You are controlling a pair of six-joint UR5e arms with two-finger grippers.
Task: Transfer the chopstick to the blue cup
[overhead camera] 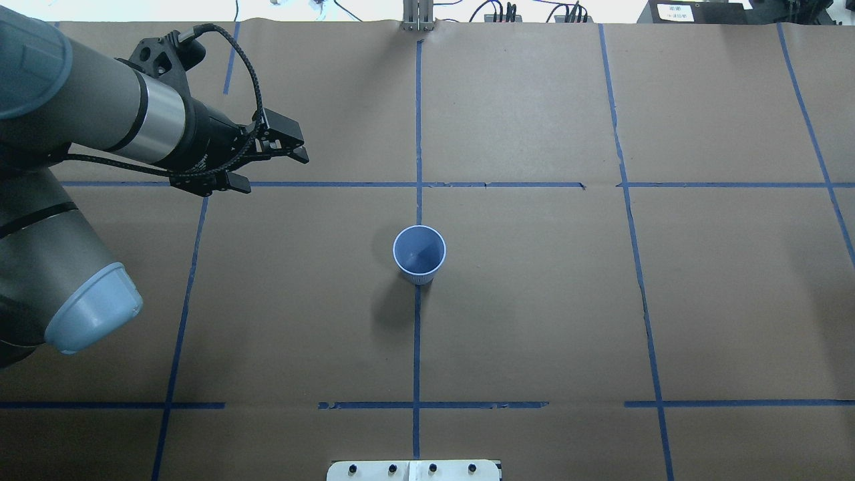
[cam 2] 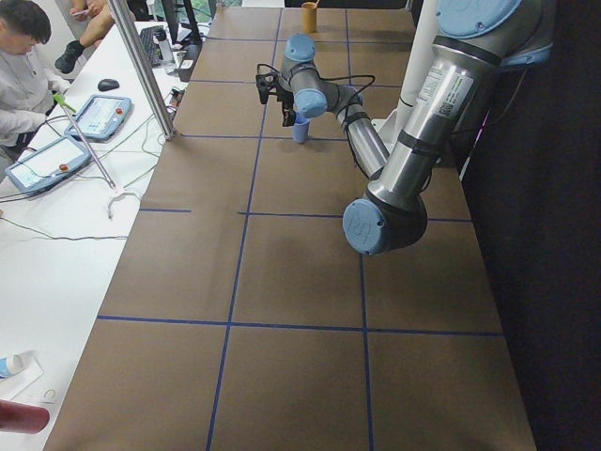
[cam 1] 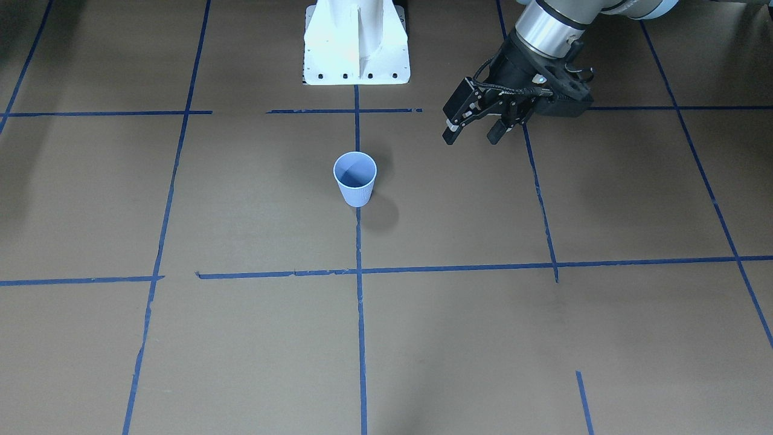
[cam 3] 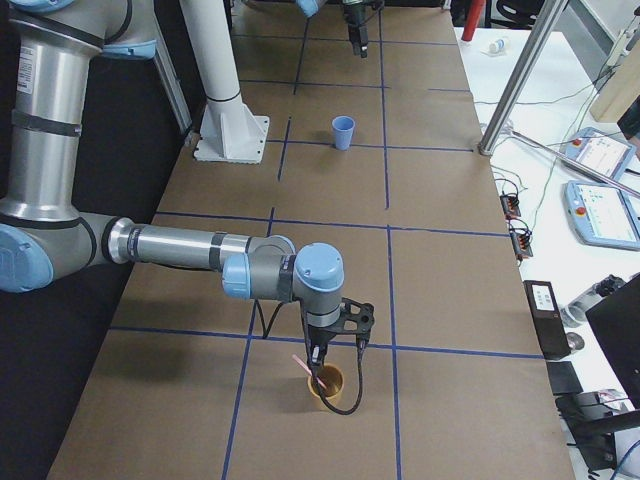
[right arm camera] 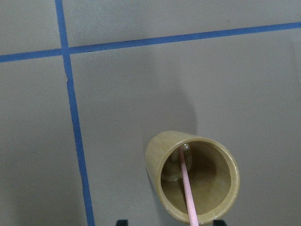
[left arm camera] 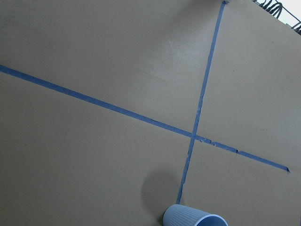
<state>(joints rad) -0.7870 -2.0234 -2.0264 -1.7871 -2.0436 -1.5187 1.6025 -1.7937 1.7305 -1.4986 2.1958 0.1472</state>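
Observation:
The blue cup (cam 1: 355, 178) stands upright and empty at the table's middle; it also shows in the overhead view (overhead camera: 419, 254) and at the left wrist view's bottom edge (left arm camera: 193, 219). My left gripper (overhead camera: 274, 174) is open and empty, hovering well off to the cup's side (cam 1: 471, 133). The pale-pink chopstick (right arm camera: 187, 193) leans inside a tan bamboo cup (right arm camera: 157, 160) near the table's end on my right (cam 3: 325, 392). My right gripper (cam 3: 335, 358) hangs just above that cup. Its two fingertips (right arm camera: 122, 222) stand apart at the wrist view's bottom edge, with the chopstick between them.
The white robot base (cam 1: 356, 42) stands behind the blue cup. Blue tape lines (overhead camera: 417, 334) cross the brown paper cover. An operators' bench with tablets (cam 2: 56, 160) and a metal post (cam 2: 141, 70) runs along the far side.

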